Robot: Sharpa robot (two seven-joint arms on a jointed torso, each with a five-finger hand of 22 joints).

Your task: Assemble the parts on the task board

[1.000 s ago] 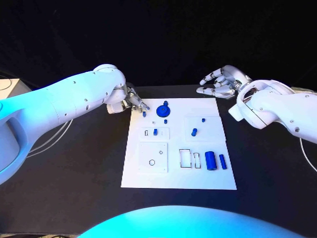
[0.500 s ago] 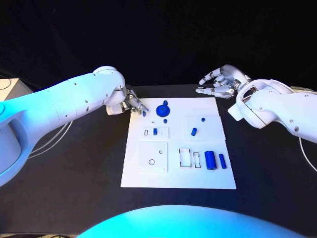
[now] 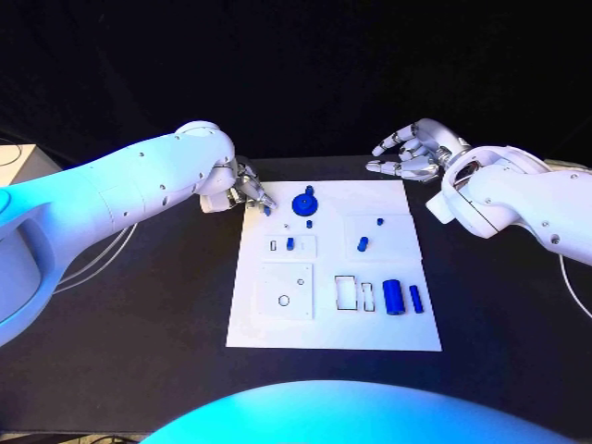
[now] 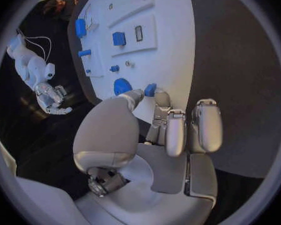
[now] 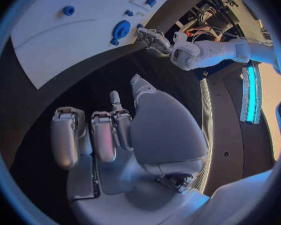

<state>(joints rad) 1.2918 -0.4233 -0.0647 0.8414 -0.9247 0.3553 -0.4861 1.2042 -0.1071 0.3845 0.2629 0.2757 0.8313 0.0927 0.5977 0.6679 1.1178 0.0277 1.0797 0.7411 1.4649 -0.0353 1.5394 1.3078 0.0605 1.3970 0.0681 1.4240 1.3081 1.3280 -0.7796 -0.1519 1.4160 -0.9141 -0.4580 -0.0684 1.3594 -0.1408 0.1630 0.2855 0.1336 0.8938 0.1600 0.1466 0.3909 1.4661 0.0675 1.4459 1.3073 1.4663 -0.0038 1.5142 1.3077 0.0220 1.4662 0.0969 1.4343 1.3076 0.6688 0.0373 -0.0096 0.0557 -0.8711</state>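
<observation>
The white task board (image 3: pixel 336 324) lies in the middle of the black table. At its far left corner my left hand (image 3: pixel 250 192) is closing on a small blue part (image 3: pixel 265 209) between thumb and a finger; the left wrist view shows that blue part (image 4: pixel 150 89) at the fingertips just over the board's edge (image 4: pixel 178 70). A round blue disc (image 3: pixel 307 204) stands close by on the board. Other blue parts lie there: a peg (image 3: pixel 289 245), a piece (image 3: pixel 363 246), a cylinder (image 3: pixel 393 298) and a bar (image 3: pixel 415 299). My right hand (image 3: pixel 410 153) hovers past the far right corner, fingers curled, holding nothing.
Bare black table (image 3: pixel 136 351) surrounds the board on every side. A pale box (image 3: pixel 3 165) and cables sit at the table's far left edge. Empty rectangular recesses (image 3: pixel 347 294) show on the board near the cylinder.
The left hand by the small blue part has barely shifted at the board's far left corner. The right hand has stayed where it was.
</observation>
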